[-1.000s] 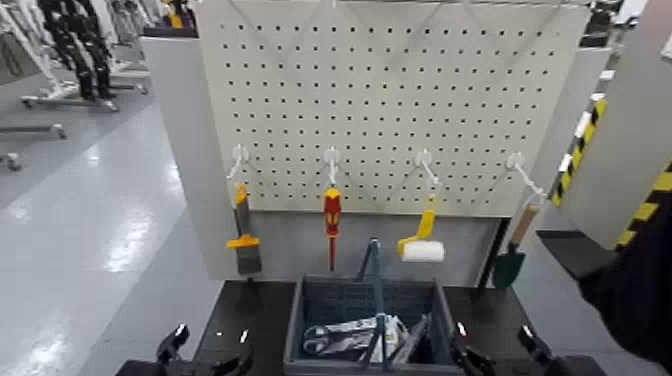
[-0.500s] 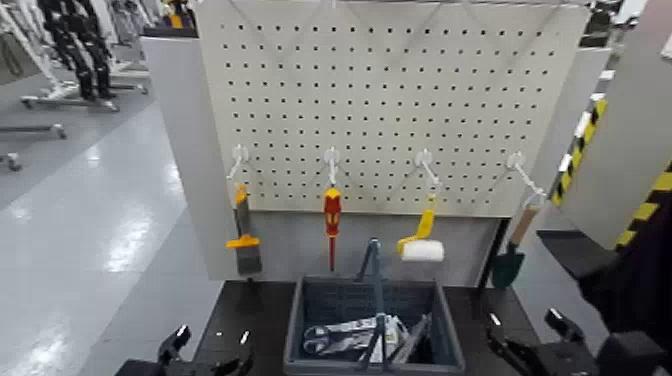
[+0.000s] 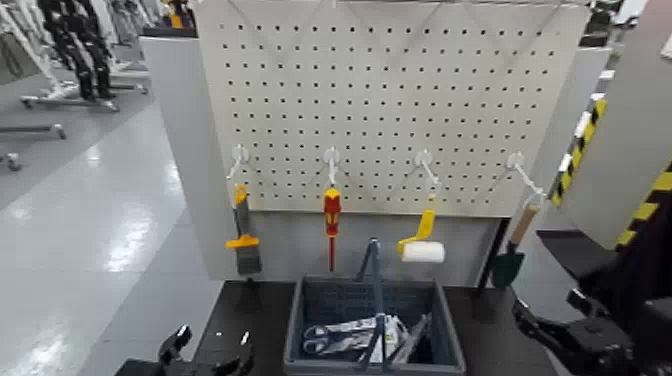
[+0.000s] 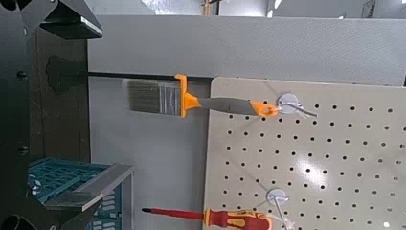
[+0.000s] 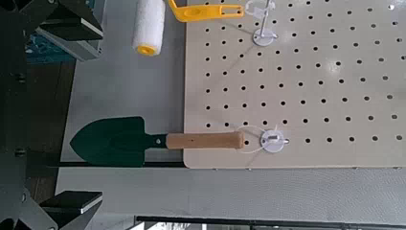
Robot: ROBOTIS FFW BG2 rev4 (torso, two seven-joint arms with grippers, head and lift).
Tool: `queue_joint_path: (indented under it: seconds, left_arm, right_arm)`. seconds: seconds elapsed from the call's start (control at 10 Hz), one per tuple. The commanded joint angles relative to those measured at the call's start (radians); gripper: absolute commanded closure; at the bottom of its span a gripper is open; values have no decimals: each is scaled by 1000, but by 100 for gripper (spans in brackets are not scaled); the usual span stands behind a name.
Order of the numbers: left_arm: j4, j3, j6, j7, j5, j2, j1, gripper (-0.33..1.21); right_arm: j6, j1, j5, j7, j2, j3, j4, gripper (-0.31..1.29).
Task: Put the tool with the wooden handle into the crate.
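The trowel (image 3: 512,252), with a tan wooden handle and a dark green blade, hangs from the rightmost hook of the pegboard (image 3: 400,90). The right wrist view shows it (image 5: 153,142) hanging straight ahead. The dark grey crate (image 3: 300,325) stands on the black table below the board and holds several tools. My right gripper (image 3: 550,312) is open and empty, low at the right, below and in front of the trowel and apart from it. My left gripper (image 3: 208,350) is open and empty at the bottom left, beside the crate.
An orange-and-grey brush (image 3: 244,240), a red-and-yellow screwdriver (image 3: 331,222) and a yellow-handled paint roller (image 3: 421,243) hang on other hooks. The crate's upright loop handle (image 3: 374,275) rises at its middle. A yellow-black striped post (image 3: 650,200) stands at the right.
My right gripper has moved to the right, away from the crate's right side, and now sits below the trowel. The left arm and the tools have not moved.
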Motion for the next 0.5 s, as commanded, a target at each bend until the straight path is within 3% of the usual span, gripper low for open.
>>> queue_joint_path:
  seconds: [0.1,0.5]
  left_arm:
    - [1,-1,2,-2,1,0,-2,11]
    - [3,-3,4,-5,3,0,-4,11]
  right_arm:
    - [25,-68,-7,43,-59,0,59,12]
    - [37,-174,-27,97,-145,25,153,12]
